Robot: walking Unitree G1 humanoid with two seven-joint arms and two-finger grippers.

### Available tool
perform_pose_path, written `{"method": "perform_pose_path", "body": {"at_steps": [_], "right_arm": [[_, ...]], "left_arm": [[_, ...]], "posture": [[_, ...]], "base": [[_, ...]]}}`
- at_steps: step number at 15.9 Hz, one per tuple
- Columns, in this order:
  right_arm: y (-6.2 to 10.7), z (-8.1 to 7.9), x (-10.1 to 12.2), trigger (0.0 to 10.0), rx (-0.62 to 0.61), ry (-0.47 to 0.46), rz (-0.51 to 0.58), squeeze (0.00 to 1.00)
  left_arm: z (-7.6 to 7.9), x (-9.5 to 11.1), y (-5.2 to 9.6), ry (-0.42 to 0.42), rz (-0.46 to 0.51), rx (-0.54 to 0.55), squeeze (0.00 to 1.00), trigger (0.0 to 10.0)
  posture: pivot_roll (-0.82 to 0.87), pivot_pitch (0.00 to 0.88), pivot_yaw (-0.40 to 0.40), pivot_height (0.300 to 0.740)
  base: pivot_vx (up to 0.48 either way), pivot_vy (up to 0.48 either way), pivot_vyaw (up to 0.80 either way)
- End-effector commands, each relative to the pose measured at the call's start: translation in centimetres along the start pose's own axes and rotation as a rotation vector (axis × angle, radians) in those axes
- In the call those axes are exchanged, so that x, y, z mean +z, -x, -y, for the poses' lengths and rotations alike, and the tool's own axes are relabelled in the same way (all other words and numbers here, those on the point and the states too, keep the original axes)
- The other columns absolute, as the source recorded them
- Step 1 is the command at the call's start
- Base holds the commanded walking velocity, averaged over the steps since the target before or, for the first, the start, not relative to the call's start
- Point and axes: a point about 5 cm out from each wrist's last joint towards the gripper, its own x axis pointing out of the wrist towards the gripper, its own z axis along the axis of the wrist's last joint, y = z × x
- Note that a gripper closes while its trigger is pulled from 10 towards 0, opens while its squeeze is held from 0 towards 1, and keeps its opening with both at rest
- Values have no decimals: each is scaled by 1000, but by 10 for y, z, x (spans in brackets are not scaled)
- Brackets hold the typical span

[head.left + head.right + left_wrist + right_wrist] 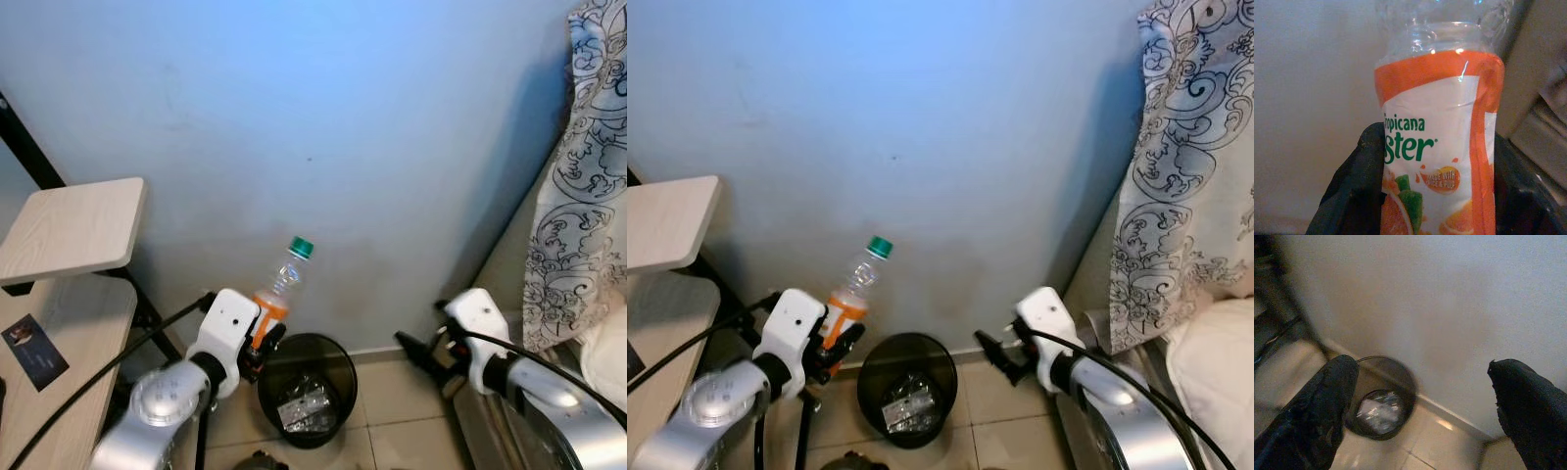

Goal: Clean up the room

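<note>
Upward, slightly tilted, the bottle (281, 286) stands in the left pincer (261, 345).

Tile floor (392, 392), black bin (307, 389) on it

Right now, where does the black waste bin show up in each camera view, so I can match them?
Left eye view: waste bin at bottom centre, on the floor by the blue wall.
Right eye view: bottom centre-left.
Left wrist view: not in it; the bottle fills the frame.
Right wrist view: between the two black fingers, lower middle.
Shared landmark: the crumpled silver wrapper inside the bin.
</note>
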Motion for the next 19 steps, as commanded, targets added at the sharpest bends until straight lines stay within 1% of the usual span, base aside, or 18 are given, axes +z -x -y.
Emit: {"method": "perform_pose_path", "body": {"at_steps": [1, 3, 5, 6, 7, 8, 9, 10, 11, 12, 14, 19], "right_arm": [[-5, -3, 4, 10000, 89, 19, 16, 0], [-14, -7, 6, 10000, 208, 77, -5, 0], [-17, -11, 9, 10000, 298, 116, -19, 0], [-16, -13, 10, 10000, 340, 139, -29, 0], [-14, -14, 10, 10000, 364, 149, -38, 0], [-9, -15, 7, 10000, 421, 183, -70, 0], [-5, -16, 5, 10000, 444, 191, -87, 0], [-4, -17, 5, 10000, 455, 195, -93, 0], [3, -20, 3, 10000, 485, 203, -112, 0], [5, -20, 3, 10000, 490, 205, -116, 0], [19, -23, 3, 10000, 519, 207, -130, 0], [28, -27, 1, 10000, 510, 185, -124, 0]], "left_arm": [[-3, -7, -5, -17, -29, -56, 0, 10000], [-15, -15, -21, -120, -73, -119, 0, 10000], [-23, -19, -40, -183, -115, -170, 0, 10000], [-27, -21, -51, -229, -137, -197, 0, 10000], [-30, -20, -59, -252, -148, -208, 0, 10000], [-37, -17, -79, -289, -161, -228, 0, 10000], [-38, -15, -86, -304, -165, -234, 0, 10000], [-39, -14, -89, -309, -166, -235, 0, 10000], [-39, -12, -99, -309, -172, -227, 0, 10000], [-40, -11, -101, -315, -172, -220, 0, 10000], [-45, -5, -110, -362, -174, -201, 0, 10000], [-50, 6, -116, -396, -157, -194, 0, 10000]], "posture": [[-8, 88, 47, 740], [-9, 100, 33, 740], [-16, 115, 25, 740], [-27, 123, 21, 740], [-34, 132, 19, 740], [-52, 151, 18, 740], [-61, 159, 20, 740], [-70, 168, 20, 740], [-87, 183, 28, 740], [-87, 183, 28, 740], [-120, 198, 57, 740], [-134, 192, 102, 740]], "base": [[0, 0, 0], [0, 0, 0], [0, 0, 0], [0, 0, 0], [0, 0, 0], [0, 0, 0], [0, 0, 0], [0, 0, 0], [0, 0, 0], [0, 0, 0], [0, 0, 0], [0, 0, 0]]}}
